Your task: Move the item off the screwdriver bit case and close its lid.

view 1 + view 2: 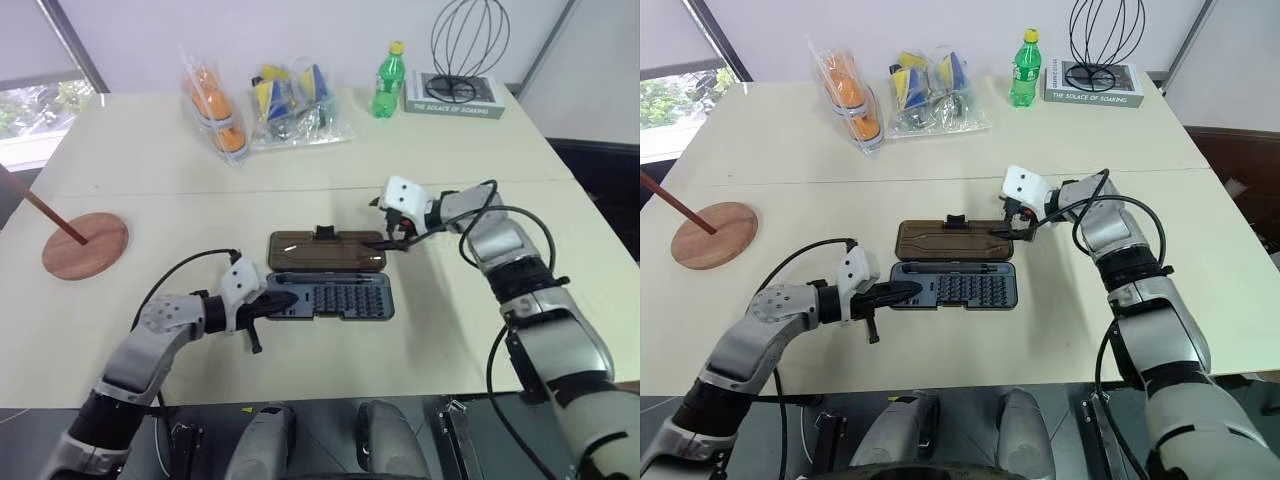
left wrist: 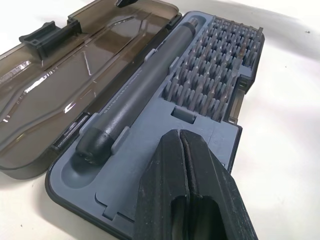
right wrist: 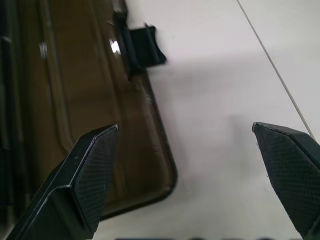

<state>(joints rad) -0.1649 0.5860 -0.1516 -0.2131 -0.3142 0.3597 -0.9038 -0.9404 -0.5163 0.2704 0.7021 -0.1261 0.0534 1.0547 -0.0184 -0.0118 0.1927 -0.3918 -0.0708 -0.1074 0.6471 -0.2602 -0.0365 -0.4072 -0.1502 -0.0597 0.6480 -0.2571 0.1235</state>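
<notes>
The screwdriver bit case lies open in the middle of the table, a grey driver handle clipped beside its rows of bits. Its brownish lid lies flat on the far side, latch tab pointing away. My left gripper is shut, with its tips over the tray's left end; touching or not, I cannot tell. My right gripper is open at the lid's right end, one finger above the lid's corner, the other over bare table. The item, a reddish wooden stand, sits on the table far left, apart from the case.
Along the back edge stand two clear bags of orange, yellow and blue things, a green bottle, and a book with a black wire sculpture on it. A seam crosses the table behind the case.
</notes>
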